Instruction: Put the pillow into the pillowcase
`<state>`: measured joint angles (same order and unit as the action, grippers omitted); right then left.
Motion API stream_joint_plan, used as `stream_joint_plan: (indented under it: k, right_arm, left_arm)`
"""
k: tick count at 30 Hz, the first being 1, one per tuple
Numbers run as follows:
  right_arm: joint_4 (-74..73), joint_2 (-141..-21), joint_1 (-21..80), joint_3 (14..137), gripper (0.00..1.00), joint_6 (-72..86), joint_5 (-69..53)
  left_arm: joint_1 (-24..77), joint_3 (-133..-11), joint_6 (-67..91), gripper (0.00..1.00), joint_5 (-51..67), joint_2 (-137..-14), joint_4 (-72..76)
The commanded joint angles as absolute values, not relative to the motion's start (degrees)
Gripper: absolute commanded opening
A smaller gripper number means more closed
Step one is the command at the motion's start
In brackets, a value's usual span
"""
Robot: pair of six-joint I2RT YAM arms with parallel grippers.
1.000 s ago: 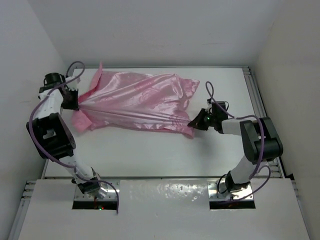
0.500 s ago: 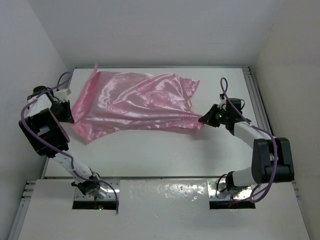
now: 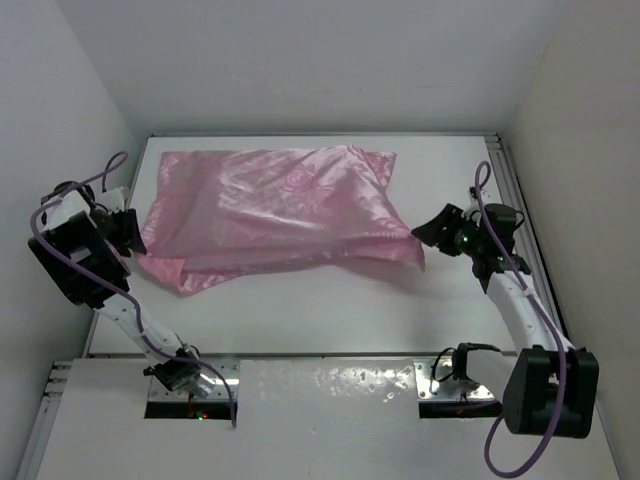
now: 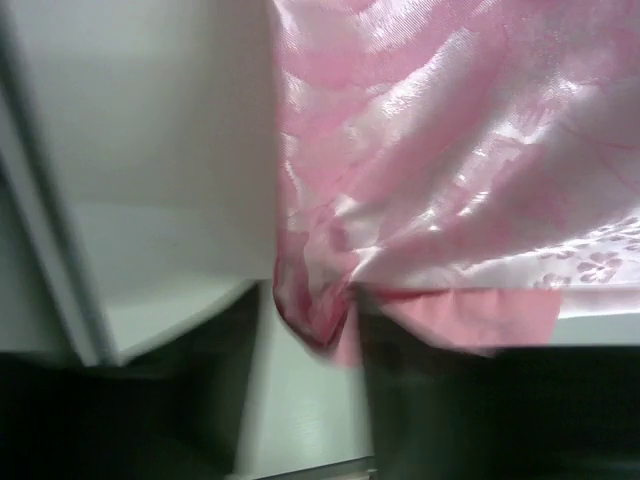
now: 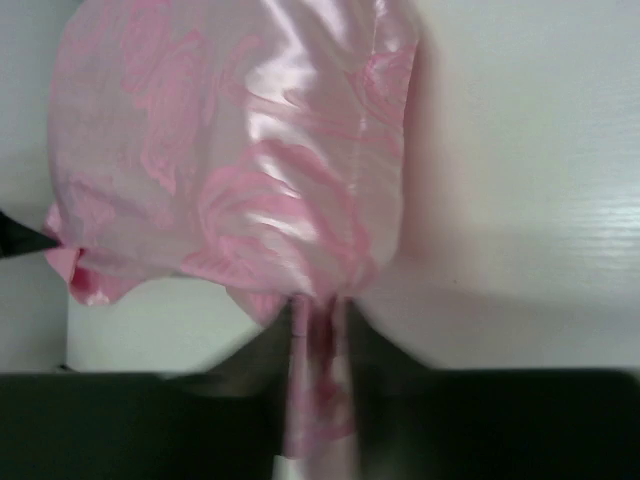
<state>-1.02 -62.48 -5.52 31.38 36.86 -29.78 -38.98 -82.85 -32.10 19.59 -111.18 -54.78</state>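
Across the upper middle of the top view we see the pillowcase lying spread on the white table, shiny pink w/ a rose weave, creased along its lower edge, lower-left corner folded over. At the left edge of the frame the left claw sits right at the case's left end; in its wrist view a bunched corner of fabric hangs btwn the dark fingers, blurred, so we can't tell if it's clamped. At centre right the right claw meets the case's lower-right corner; a thin strip of satin runs btwn its fingers, grip also unclear
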Motion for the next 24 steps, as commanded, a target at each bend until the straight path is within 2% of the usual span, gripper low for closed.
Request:
stream_joint_plan:
  k: [1,2,4,7,12,17,20,21,24]
  right_arm:
    - [-5.3,-60.9,-6.6,35.2,0.72,30.4,-24.9]
    - [-6.0,-61.6,-6.6,36.0,0.99,29.5,-24.3]
    - [-6.6,-65.7,-6.6,39.6,0.99,28.7,-23.9]
    - [-5.5,-75.5,-6.2,47.2,0.99,30.7,-25.3]
    - [-0.4,-93.5,-1.2,61.7,0.98,36.3,-14.3]
    - [4.3,-115.6,-0.4,79.9,0.87,46.4,-6.5]
    - [0.6,-127.5,1.4,92.2,0.84,51.3,-3.4]
    - [0.2,-130.1,2.0,95.1,0.82,54.5,-2.8]
    - [-0.4,-138.6,3.3,102.6,0.80,61.0,-5.3]
  left_arm:
    - [-39.7,-88.0,-36.0,0.50,20.3,-112.1,-56.9]
    - [-39.6,-90.3,-36.6,0.56,22.0,-112.5,-58.0]
    - [-39.4,-93.4,-36.8,0.64,23.9,-113.9,-60.3]
    - [-38.3,-100.8,-35.7,0.69,27.0,-116.0,-61.9]
    - [-31.0,-109.4,-27.2,0.72,20.3,-122.4,-53.1]
    - [-28.0,-117.4,-15.6,0.73,11.9,-130.9,-44.8]
    - [-27.6,-119.2,-10.9,0.79,10.1,-133.2,-38.6]
    - [-27.2,-119.2,-10.8,0.86,9.8,-133.9,-37.3]
    - [-24.4,-119.1,-13.5,0.88,8.7,-137.3,-38.0]
